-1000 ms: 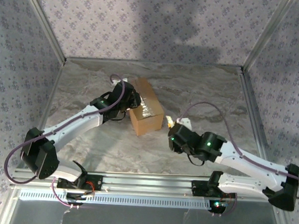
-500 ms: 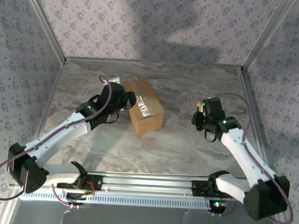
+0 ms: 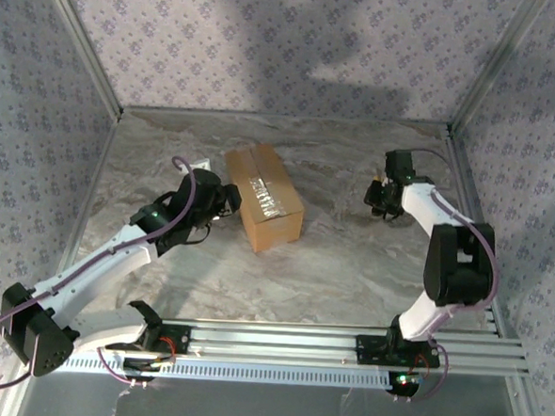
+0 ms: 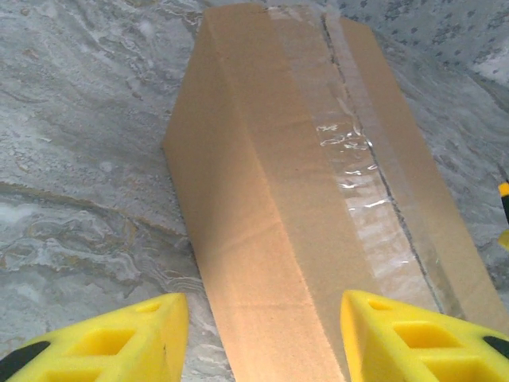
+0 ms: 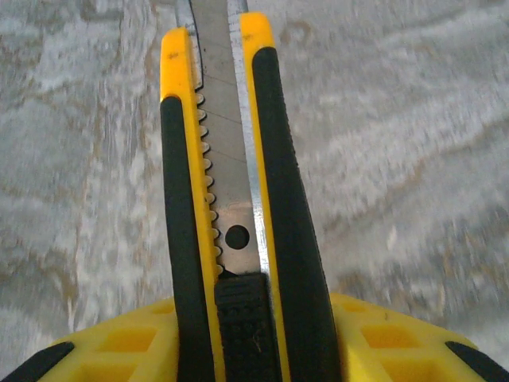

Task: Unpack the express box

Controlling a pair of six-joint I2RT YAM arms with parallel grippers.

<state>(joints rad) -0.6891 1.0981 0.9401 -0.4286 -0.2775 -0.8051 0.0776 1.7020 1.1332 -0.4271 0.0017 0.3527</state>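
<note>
The box [image 3: 264,200] sits on the table [image 3: 349,269], a bit left of centre, flaps down and tape [image 4: 350,151] slit. The left gripper [image 3: 229,201] hangs just beside its left side, fingers [image 4: 119,338] apart with nothing gripped. The right gripper [image 3: 376,197] is well off to the right, clamped on a yellow-and-black utility knife [image 5: 231,207].

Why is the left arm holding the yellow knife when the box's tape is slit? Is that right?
No: the right end effector holds the yellow knife, as the right wrist view shows. The express box's tape is slit.
</note>
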